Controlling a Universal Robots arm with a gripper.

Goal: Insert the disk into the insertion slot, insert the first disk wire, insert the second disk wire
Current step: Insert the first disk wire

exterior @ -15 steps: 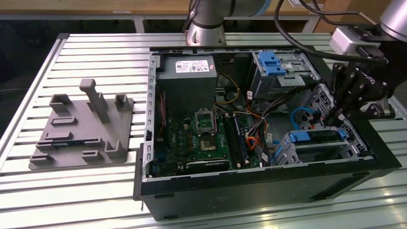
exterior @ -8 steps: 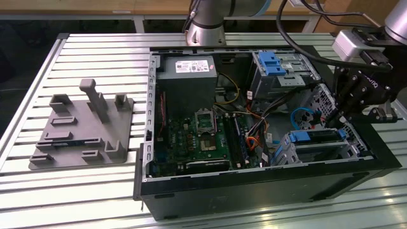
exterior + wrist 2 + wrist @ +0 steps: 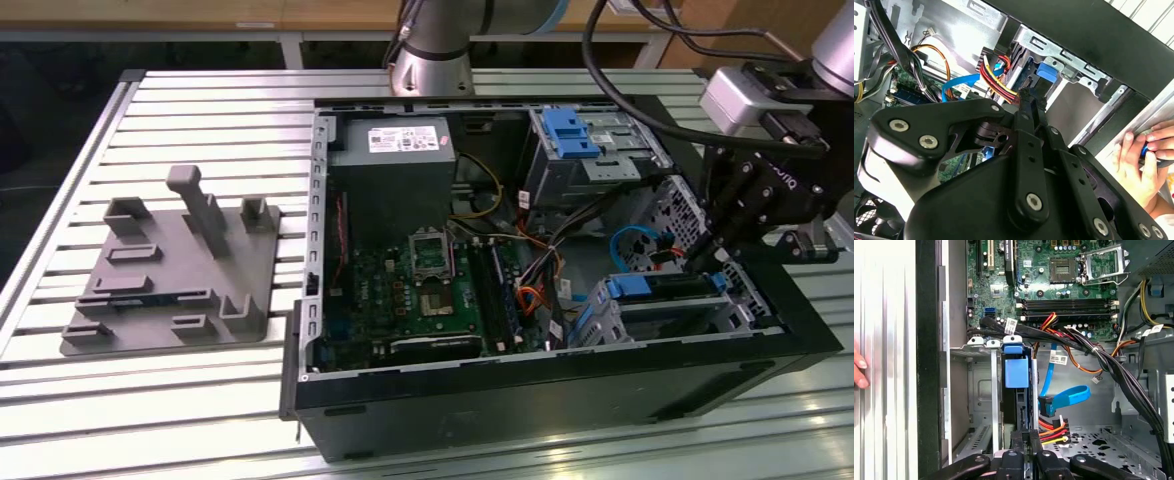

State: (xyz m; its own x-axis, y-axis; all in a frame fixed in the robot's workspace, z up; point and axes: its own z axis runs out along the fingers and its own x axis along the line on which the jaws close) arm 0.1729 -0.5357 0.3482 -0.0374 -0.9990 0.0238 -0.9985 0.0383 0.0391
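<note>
Where blue-framed disk [image 3: 1016, 372] fills perforated metal insertion slot [image 3: 979, 405], black claw [image 3: 1024, 436] pinched together.

My gripper [image 3: 1031, 100] is matt black, its smooth linkage plates studded with shiny silver screw heads. The insertion slot [image 3: 979, 390] is bare silver-grey sheet metal, dull and perforated in places. The disk [image 3: 1016, 372] shows its carrier of bright blue plastic, smooth and faintly glossy. The second disk wire [image 3: 1069, 396] is flat blue plastic with a soft sheen. The computer case [image 3: 534, 400] is matt black outside. The table [image 3: 200, 110] is ribbed pale metal with a satin finish.
</note>
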